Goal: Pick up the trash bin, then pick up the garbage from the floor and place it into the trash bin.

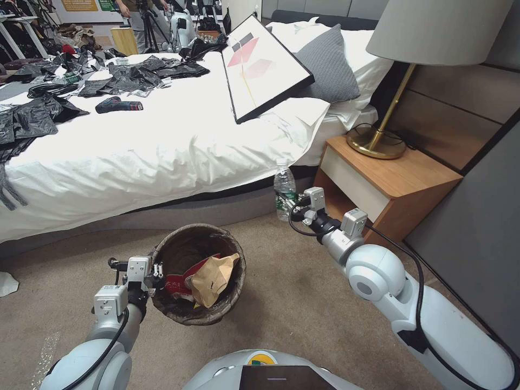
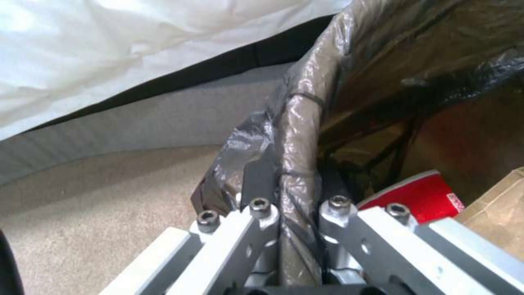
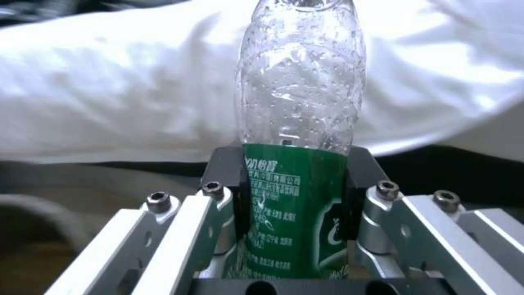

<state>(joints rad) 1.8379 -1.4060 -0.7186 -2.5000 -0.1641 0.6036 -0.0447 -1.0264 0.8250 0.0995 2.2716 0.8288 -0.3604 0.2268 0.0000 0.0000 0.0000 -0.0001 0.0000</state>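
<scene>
The trash bin (image 1: 216,311), round with a dark bag liner over its rim, hangs in front of me above the carpet. My left gripper (image 1: 157,275) is shut on its left rim, one finger outside and one inside the liner (image 2: 297,135). Inside lie a tan paper bag (image 1: 212,277) and a red wrapper (image 1: 176,284). My right gripper (image 1: 290,208) is shut on a clear plastic bottle (image 1: 284,189) with a green label (image 3: 292,205), held upright near the bed's edge, right of the bin.
A white-sheeted bed (image 1: 162,141) fills the far side, strewn with black plastic bags (image 1: 135,76), a drill (image 1: 119,104) and a framed picture (image 1: 265,65). A wooden nightstand (image 1: 390,184) with a brass lamp (image 1: 379,141) stands right. A white scrap (image 1: 6,283) lies at the carpet's left edge.
</scene>
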